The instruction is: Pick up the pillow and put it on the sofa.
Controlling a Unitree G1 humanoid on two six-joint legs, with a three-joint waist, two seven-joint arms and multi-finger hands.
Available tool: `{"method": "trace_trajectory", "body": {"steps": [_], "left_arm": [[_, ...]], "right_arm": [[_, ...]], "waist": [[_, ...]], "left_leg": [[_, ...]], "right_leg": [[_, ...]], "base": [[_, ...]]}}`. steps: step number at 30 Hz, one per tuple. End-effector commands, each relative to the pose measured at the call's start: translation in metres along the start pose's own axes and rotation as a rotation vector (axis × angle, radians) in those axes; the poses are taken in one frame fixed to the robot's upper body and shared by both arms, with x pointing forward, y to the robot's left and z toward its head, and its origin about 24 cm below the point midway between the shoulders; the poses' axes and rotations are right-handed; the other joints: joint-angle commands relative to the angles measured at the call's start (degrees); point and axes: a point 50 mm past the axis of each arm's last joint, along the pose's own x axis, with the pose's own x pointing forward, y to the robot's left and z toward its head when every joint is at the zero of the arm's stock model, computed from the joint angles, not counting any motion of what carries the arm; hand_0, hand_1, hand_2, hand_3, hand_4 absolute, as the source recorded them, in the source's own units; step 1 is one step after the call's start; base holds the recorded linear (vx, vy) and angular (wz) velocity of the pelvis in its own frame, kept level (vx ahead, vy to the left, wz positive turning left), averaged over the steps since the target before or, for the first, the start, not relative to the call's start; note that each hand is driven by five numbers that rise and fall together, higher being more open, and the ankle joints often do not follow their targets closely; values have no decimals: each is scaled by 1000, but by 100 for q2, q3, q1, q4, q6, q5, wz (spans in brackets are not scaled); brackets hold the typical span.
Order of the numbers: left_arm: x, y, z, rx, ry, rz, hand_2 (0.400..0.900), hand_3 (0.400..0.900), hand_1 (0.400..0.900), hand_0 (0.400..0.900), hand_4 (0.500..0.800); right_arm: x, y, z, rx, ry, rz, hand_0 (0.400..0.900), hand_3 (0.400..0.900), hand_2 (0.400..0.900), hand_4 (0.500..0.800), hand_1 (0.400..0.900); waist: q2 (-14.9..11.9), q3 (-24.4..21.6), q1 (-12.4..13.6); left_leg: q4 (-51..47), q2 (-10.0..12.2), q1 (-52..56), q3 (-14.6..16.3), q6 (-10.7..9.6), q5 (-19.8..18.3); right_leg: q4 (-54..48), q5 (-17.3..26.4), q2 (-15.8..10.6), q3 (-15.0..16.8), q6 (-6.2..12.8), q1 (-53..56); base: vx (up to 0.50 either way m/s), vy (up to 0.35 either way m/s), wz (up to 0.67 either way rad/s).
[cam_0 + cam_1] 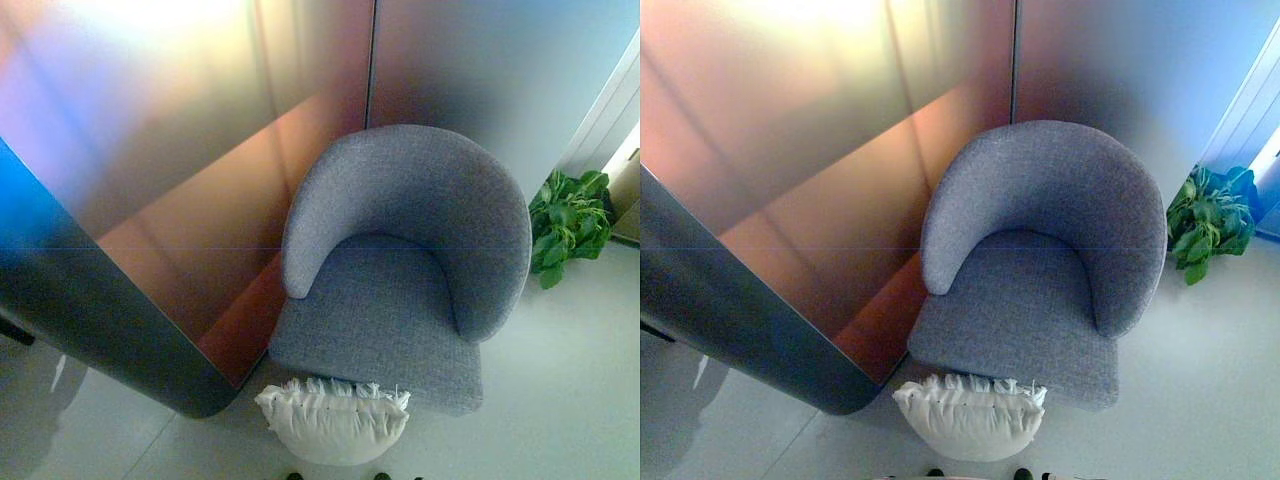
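A grey sofa (400, 290), a one-seat tub chair with a curved back, stood in the middle of the view on a pale floor (560, 400). Its back wrapped round from about 9 o'clock, over 12, to about 4 o'clock of the seat, and the open front of the seat faced 6 o'clock. Nothing lay on the seat.

The pillow (335, 422) lay on the floor at 6 o'clock of the sofa, just in front of the seat's front edge. It was white, with a ruffled fringe along its upper side, the side toward the sofa. Whether the fringe touched the sofa's front or lay just short of it could not be told. The pillow had not been picked up.

A frosted wall (150, 150) ran behind and to the side of the sofa, from 9 o'clock up to 12 o'clock, with a vertical seam just above the sofa's back. A dark band along the wall's base curved down toward 7 o'clock of the sofa, ending close to the pillow's left end.

A green plant (570, 225) stood on the floor at 3 o'clock of the sofa, near the back's outer curve but apart from it.

Neither hand showed in either view, so whether they were open, closed or gripping anything could not be told.
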Motion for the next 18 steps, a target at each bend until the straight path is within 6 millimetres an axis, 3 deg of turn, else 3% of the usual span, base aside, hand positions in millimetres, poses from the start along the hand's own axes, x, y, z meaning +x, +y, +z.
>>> {"method": "trace_trajectory", "body": {"steps": [1, 18], "left_arm": [[-2, 13, 0, -13, 18, 72, 900, 900, 900, 900, 800], [-4, 24, 16, 7, -69, 165, 900, 900, 900, 900, 800]], "right_arm": [[4, 8, -19, -48, 113, 2, 900, 900, 900, 800, 900], [2, 2, -20, -45, 139, -2, 900, 900, 900, 800, 900]], "waist": [[-305, 88, -54], [-226, 113, -122]], "left_leg": [[64, -377, 213, 212, 100, -513], [86, -371, 192, 244, 80, -501]], "right_leg": [[95, -157, -52, 228, 302, 23], [86, -153, -47, 294, 292, -7]], "base": [[0, 0, 0], [10, 5, -2]]}}
